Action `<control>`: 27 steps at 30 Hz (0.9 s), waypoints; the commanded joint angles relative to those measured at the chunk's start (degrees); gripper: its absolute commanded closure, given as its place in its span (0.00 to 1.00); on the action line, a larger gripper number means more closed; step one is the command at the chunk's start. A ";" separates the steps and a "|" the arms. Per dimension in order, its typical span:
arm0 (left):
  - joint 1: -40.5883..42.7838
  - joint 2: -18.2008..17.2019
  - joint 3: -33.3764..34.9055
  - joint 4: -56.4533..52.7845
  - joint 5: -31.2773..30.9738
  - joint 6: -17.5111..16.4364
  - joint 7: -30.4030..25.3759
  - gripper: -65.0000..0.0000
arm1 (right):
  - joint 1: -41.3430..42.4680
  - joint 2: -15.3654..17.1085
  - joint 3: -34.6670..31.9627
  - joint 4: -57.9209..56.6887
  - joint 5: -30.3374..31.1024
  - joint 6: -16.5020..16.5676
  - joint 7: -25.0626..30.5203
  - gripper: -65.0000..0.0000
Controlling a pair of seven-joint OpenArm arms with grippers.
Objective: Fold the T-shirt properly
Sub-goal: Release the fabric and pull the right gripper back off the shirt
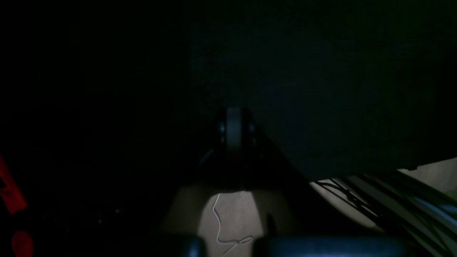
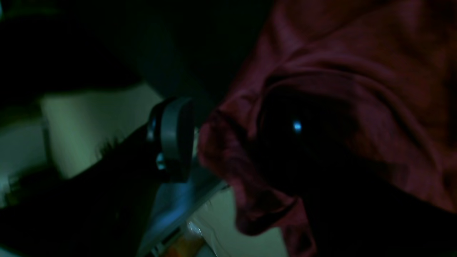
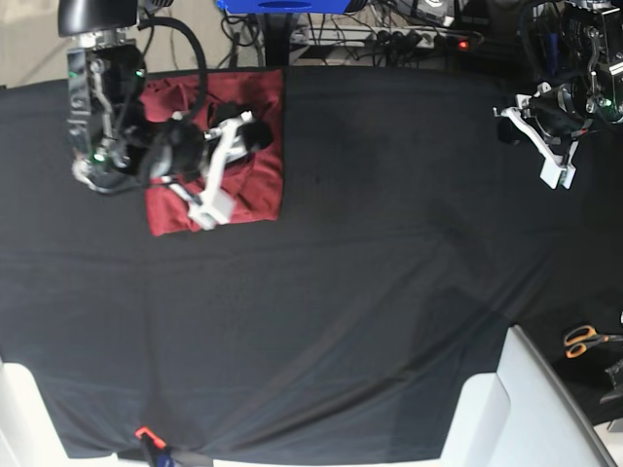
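The T-shirt (image 3: 255, 185) is lying as a compact folded rectangle at the counter's (image 3: 370, 292) far corner. Spread apart and gripping nothing, the right gripper (image 3: 216, 165) is hovering over it, apparently releasing. The left gripper (image 3: 531, 131) is waiting pinched closed and empty, well apart from the T-shirt, probably keeping clear.

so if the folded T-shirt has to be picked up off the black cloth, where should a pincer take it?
Probably at the T-shirt's straight side edge facing the open table, coming in low from that side. It lies as a flat, roughly rectangular stack, so a low pinch there should catch all layers. The right pincer sits near that same edge, jaws apart.
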 commanded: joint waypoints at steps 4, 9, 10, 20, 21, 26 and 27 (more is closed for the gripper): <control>-0.25 -1.07 -0.44 0.79 -0.48 -0.30 -0.62 1.00 | 0.98 -0.24 -2.10 1.09 7.24 -0.01 -2.50 0.52; -0.25 -1.24 -0.53 0.79 -0.48 -0.30 -0.62 1.00 | 1.25 0.55 -1.66 3.02 14.71 -0.27 -5.31 0.52; -0.25 -1.33 -0.53 0.79 -0.48 -0.30 -0.62 1.00 | 1.25 1.25 -1.57 4.43 14.71 -0.98 -5.40 0.52; -0.16 -1.33 -0.80 0.79 -0.48 -0.30 -0.71 1.00 | -2.27 7.32 8.54 14.80 14.71 -12.23 3.13 0.82; -0.16 -1.33 -0.80 0.79 -0.48 -0.30 -0.71 1.00 | -2.53 7.32 9.86 13.74 14.71 -12.23 3.13 0.95; -0.16 -1.33 -0.71 0.79 -0.48 -0.30 -0.71 1.00 | -3.33 7.49 13.99 5.04 14.62 -12.23 4.80 1.00; -0.16 -1.33 -0.71 0.79 -0.48 -0.30 -0.71 1.00 | -3.33 7.49 14.34 3.28 14.62 -12.23 5.41 1.00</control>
